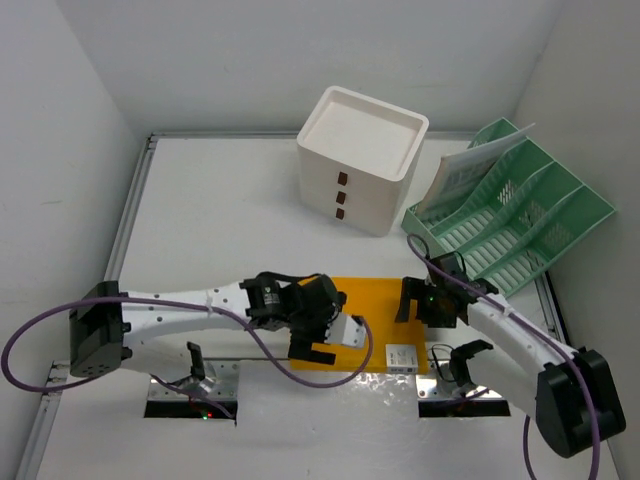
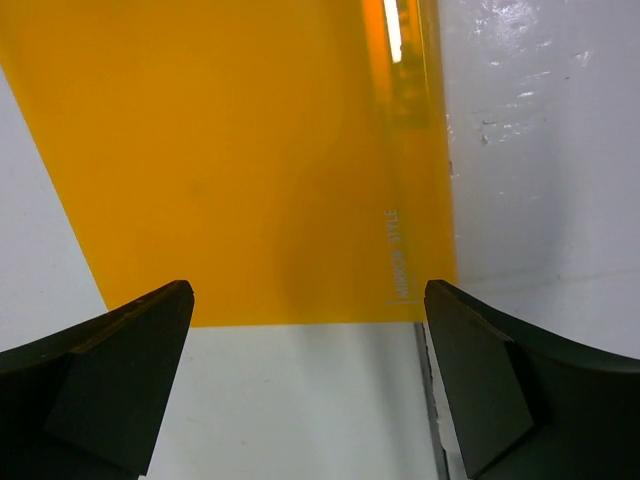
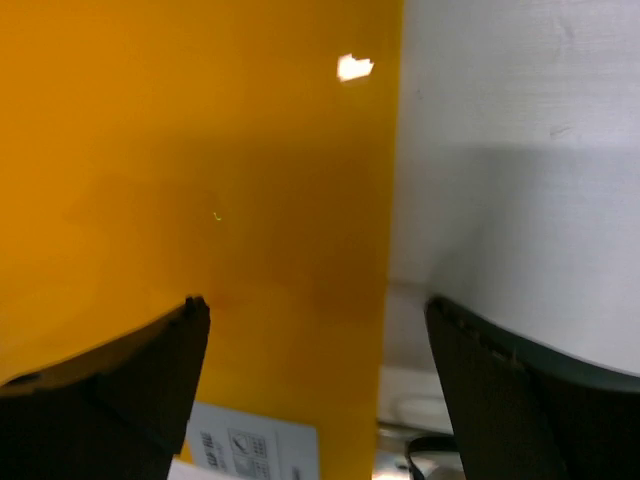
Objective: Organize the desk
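The desk [image 1: 220, 220] filled the overhead view, with a drawer box [image 1: 360, 160] at its far middle and a green rack [image 1: 510, 215] holding papers [image 1: 465, 170] at the far right. Only that view showed these, and both arms reaching in over an orange sheet [image 1: 378, 293] lying flat near the front edge, a small white box [image 1: 403, 357] by its right corner.

The left wrist camera alone showed pale lettering, too faint to read, along one edge of the sheet. There the left gripper [image 2: 305, 300] stood with its jaws spread wide above the sheet, gripping nothing.

The right wrist camera showed the right gripper [image 3: 315, 310] spread wide over the sheet's edge, also empty-handed, and printed marks on the small box.
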You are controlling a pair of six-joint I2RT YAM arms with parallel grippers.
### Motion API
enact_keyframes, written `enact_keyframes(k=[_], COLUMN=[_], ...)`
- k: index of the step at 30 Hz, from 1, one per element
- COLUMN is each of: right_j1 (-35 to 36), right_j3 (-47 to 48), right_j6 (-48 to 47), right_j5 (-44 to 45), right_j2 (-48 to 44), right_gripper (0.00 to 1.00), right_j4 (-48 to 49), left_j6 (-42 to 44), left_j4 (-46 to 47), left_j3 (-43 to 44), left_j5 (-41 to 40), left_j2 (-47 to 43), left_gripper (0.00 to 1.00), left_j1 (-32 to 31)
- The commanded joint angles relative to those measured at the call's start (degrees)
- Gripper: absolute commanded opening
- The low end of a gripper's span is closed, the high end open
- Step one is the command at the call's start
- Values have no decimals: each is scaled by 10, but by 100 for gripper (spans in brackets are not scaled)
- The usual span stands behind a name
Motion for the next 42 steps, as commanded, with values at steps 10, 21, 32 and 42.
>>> enact_keyframes(k=[10,21,32,42], right_j1=[0,7,6,10], right_j3=[-107,-163,-95,-119], right_j6=[138,232,129,153], right_j5=[-84,-60,-158,-209], right_j2=[37,-22,44,62], right_gripper=[47,31,46,41], right_j4=[208,312,234,318], left_j6=[4,-15,18,39], left_j4=[267,344,304,361], left_j3=[-60,-44,-133,-163], left_j5=[-145,-246,-233,-201], left_j2=[91,190,152,121], left_gripper=[100,100,95,94], left_j1=[-159,-190,-94,-9])
